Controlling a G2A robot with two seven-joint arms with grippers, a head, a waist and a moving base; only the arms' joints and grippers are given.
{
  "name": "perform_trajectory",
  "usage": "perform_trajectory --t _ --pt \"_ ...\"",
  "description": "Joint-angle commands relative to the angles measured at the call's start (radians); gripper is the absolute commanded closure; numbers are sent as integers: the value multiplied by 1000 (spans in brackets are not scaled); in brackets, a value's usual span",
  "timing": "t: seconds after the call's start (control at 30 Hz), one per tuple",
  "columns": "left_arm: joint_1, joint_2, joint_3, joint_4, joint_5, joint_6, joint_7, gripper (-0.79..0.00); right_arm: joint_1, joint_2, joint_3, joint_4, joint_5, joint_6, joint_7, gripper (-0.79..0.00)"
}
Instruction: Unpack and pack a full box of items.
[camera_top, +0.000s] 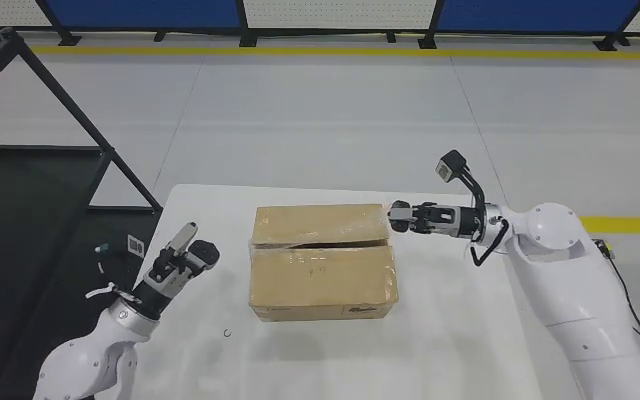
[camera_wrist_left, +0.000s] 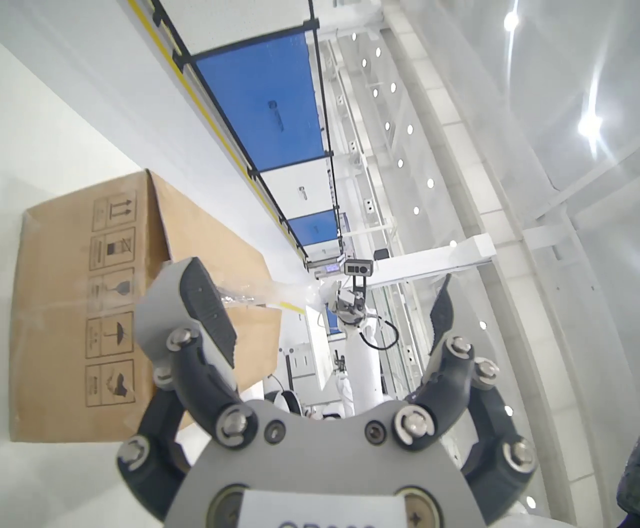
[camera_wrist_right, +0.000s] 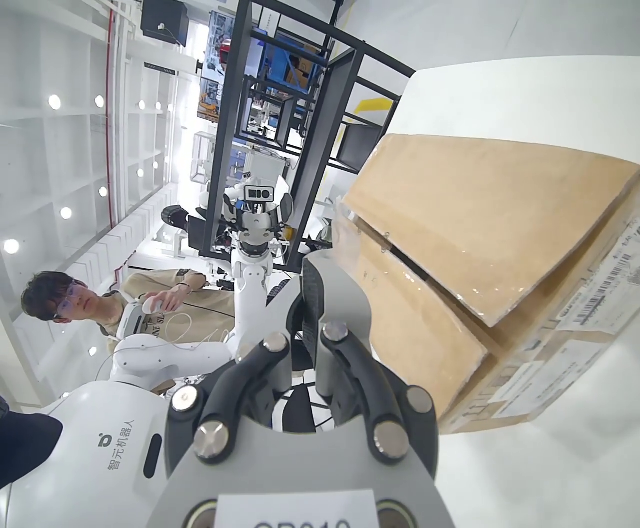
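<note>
The white table (camera_top: 455, 340) carries one thing of the task, a brown cardboard box (camera_top: 320, 265) lying long-side across its middle, well apart from the left arm and right next to the right one. Its two top flaps are folded down but not sealed: the seam (camera_top: 325, 243) between them gapes dark, and in the right wrist view the far flap (camera_wrist_right: 480, 210) rides a little above the near one at that end. The left gripper (camera_wrist_left: 320, 285) hangs off the box's left end with its fingers spread wide and nothing between them, facing the end panel with its column of handling marks (camera_wrist_left: 111, 300). The right gripper (camera_top: 398, 216) sits at the box's right end, level with the far flap's edge, fingers pressed together on clear tape that stretches from the box; whether it touches the cardboard I cannot tell. Glossy clear tape (camera_wrist_right: 475, 295) clings along the flap edges, and a torn strip (camera_wrist_left: 250, 296) sticks out of the seam. I judge the box stiff at its corners but bendy in the flaps, probably heavy if full, and slick where taped; the raised free edge of the far flap near the right end looks the best place to pinch and lift. A tiny dark ring (camera_top: 228, 333) lies on the table nearer the left arm.
</note>
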Motion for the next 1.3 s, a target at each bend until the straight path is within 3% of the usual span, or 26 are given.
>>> perform_trajectory --t 0.0,0.6,1.27 --pt "-32 2 21 17 -7 27 -22 -785 12 -2 -8 29 -1 -2 -7 0" --pt "-187 12 161 120 56 101 -56 -785 54 10 -14 191 -19 -2 95 0" --pt "-280 2 291 242 91 76 52 -785 102 -3 -72 294 -17 17 121 0"
